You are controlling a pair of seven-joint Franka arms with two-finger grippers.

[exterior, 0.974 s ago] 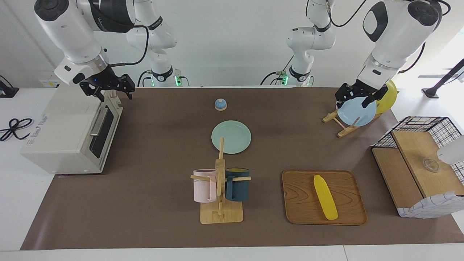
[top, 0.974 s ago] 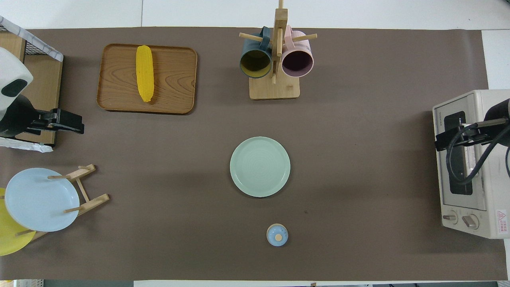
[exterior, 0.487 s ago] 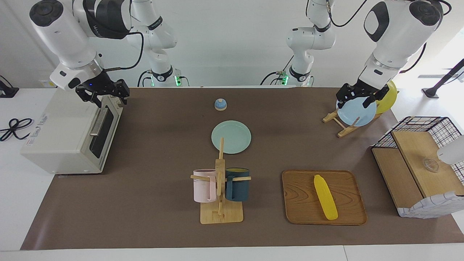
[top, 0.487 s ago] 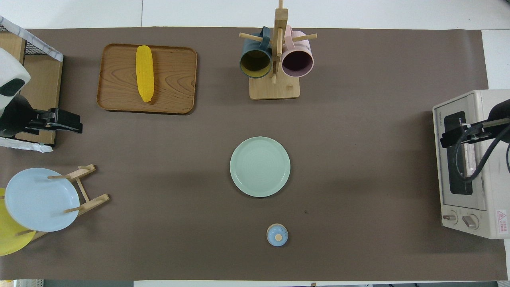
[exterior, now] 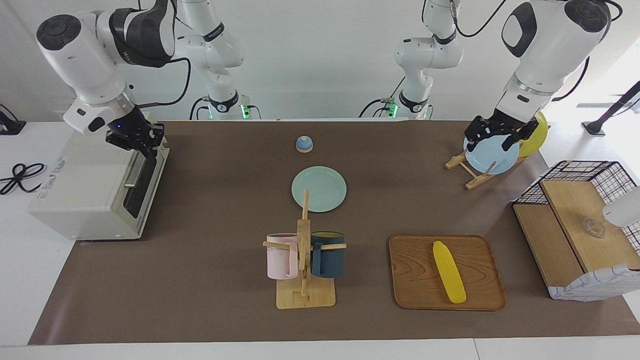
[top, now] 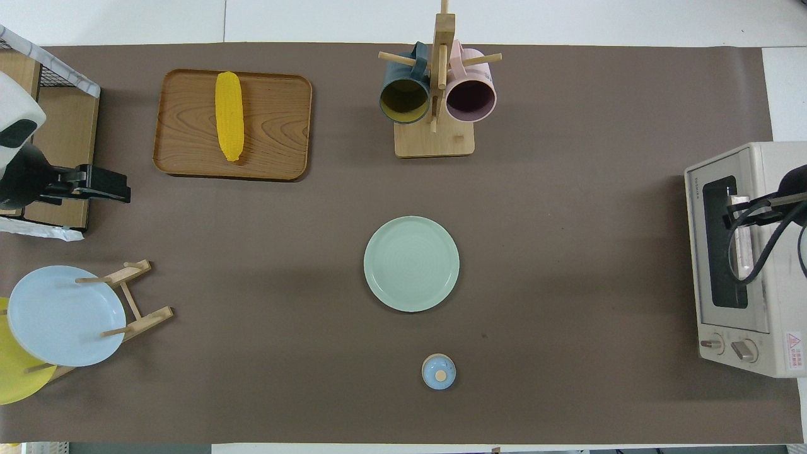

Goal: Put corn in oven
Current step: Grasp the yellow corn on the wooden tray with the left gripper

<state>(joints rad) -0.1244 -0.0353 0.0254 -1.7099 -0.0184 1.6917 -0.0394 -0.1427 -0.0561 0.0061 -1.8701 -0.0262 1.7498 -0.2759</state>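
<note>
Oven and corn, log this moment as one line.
right gripper: shut at off-white toaster oven door handle | door: closed | yellow corn cob: on wooden tray | left gripper: open, waiting

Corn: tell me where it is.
The corn lies on the wooden tray, toward the left arm's end, beside the mug rack.

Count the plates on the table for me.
3. A green plate lies flat mid-table. A blue plate and a yellow plate stand in the wooden rack toward the left arm's end, the yellow one partly hidden.
</note>
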